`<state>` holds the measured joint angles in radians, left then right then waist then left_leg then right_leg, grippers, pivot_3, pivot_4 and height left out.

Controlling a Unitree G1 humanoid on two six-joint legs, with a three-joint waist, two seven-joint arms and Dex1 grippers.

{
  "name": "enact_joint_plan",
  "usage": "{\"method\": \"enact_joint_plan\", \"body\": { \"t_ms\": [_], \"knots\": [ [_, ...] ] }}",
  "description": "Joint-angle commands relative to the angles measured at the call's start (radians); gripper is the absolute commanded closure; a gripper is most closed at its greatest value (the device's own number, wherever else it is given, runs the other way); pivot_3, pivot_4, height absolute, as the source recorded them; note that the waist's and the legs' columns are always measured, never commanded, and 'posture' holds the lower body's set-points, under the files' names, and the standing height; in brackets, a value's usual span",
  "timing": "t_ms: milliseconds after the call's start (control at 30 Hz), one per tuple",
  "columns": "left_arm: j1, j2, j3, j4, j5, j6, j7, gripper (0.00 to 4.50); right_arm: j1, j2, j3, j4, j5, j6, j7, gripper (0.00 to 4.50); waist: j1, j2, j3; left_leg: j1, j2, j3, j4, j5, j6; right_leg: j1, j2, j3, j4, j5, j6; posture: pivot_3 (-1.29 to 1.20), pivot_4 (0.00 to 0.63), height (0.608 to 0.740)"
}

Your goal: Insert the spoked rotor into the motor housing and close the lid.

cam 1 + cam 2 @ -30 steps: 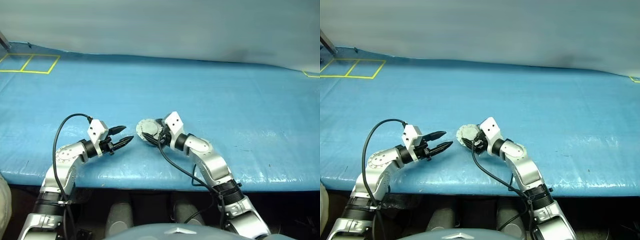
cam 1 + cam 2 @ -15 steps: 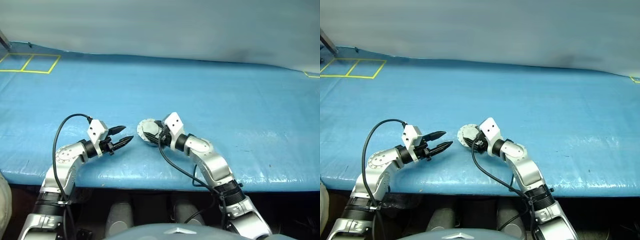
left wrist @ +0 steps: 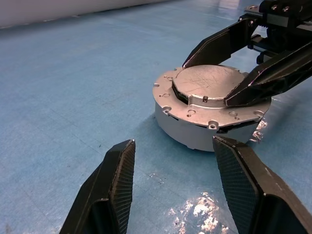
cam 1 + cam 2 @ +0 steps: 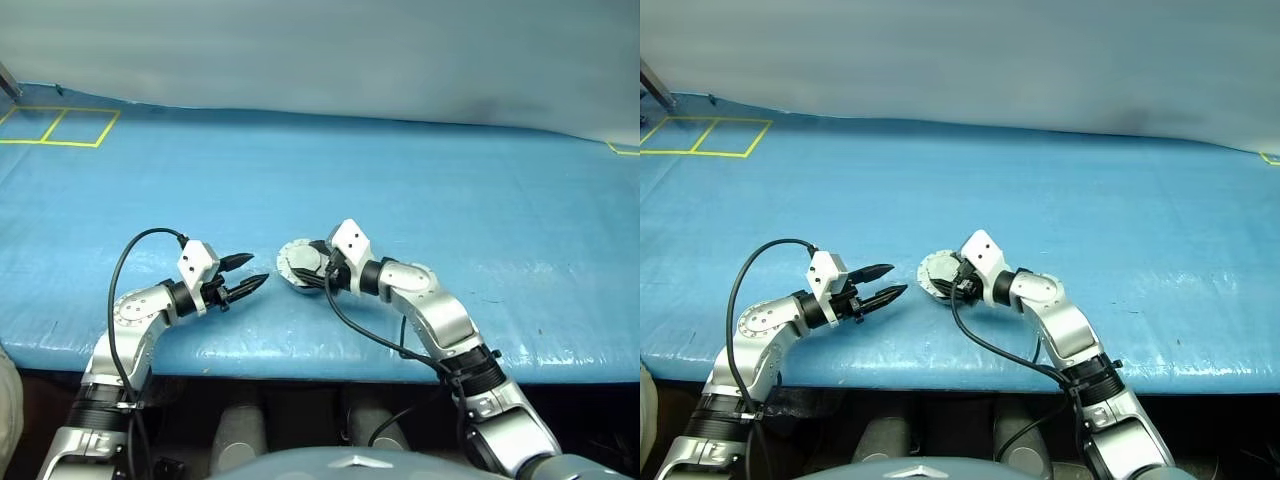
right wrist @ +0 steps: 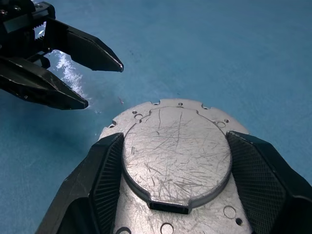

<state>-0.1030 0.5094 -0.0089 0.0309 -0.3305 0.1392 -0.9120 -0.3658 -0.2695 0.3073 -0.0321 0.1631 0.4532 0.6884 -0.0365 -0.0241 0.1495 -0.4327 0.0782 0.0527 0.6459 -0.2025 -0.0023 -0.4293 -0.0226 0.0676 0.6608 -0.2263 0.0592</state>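
Scratched grey metal is facing up on the motor housing (image 3: 209, 109), which is resting near the front edge of the blue table cover (image 4: 400, 180) with the lid (image 5: 176, 156) lying flat on it, seemingly closed. Over the last second the right forearm has been swinging outward and its wrist turning, while the housing has been staying put; this is reading as a final adjustment on an already covered assembly.

The right gripper (image 5: 173, 187) is straddling the raised lid disc, one finger on each side; firm clamping cannot be confirmed. The left gripper (image 3: 178, 185) is hanging just beside the housing with its fingers spread and empty, unmoved.

The head views are hiding only the right part of the housing behind the right gripper. The left wrist view is showing the can's side wall and the lid's flange seated level, and the right wrist view is showing the flange holes and scratches. The spoked rotor is presumably sitting inside.
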Motion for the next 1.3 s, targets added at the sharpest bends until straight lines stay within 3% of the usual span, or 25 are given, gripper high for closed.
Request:
{"method": "enact_joint_plan", "body": {
  "t_ms": [33,1300],
  "knots": [
    [0.002,-0.005,0.007,-0.019,-0.003,-0.017,-0.001,1.76,-0.022,-0.008,-0.003,0.003,0.001,-0.028,0.03,1.51,0.0,0.0,0.0,0.0,0.0,0.0,0.0,0.0,0.0,0.0,0.0,0.0,0.0,0.0,0.0,0.0,0.15,0.74],
    [0.013,-0.01,0.006,-0.026,0.001,-0.012,0.001,1.76,-0.046,-0.059,0.036,0.167,-0.067,-0.115,0.127,1.51,0.0,0.0,0.0,0.002,0.0,0.0,0.001,0.0,0.0,0.001,0.0,0.0,0.0,0.0,0.0,0.0,0.15,0.74]
  ]
}}
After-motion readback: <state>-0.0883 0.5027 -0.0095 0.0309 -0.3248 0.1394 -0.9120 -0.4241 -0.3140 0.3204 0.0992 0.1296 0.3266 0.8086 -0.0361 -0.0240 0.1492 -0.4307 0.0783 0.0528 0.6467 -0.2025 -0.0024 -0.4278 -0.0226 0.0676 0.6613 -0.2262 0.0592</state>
